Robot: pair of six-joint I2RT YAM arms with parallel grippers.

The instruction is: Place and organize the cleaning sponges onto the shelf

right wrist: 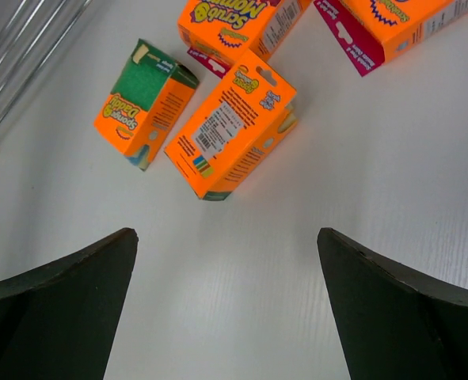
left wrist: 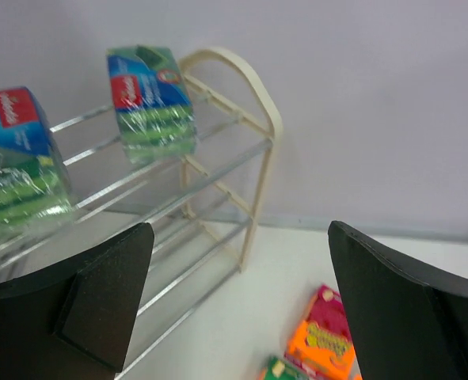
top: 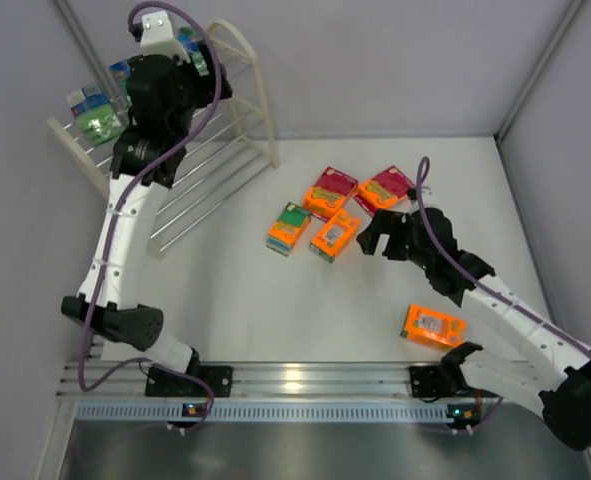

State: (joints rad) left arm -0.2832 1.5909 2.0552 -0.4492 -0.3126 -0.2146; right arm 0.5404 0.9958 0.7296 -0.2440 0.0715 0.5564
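The cream-white shelf (top: 243, 110) stands at the back left, with green cleaning sponges (top: 97, 120) on its upper rods. In the left wrist view two of these green packs (left wrist: 150, 99) (left wrist: 16, 158) rest on the shelf (left wrist: 259, 131). My left gripper (top: 201, 75) (left wrist: 237, 317) hovers open and empty beside them. Several orange packs lie mid-table: one (top: 335, 235) (right wrist: 234, 127) nearest my right gripper, a green-labelled one (top: 289, 226) (right wrist: 142, 99), and two magenta-labelled ones (top: 332, 187) (top: 385, 187). My right gripper (top: 375, 238) (right wrist: 226, 309) stands open just short of them, holding nothing.
A lone orange pack (top: 434, 326) lies near the right arm's forearm, toward the front. A ribbed aluminium rail (top: 295, 385) runs along the near edge at the arm bases. Grey walls close in the back and both sides.
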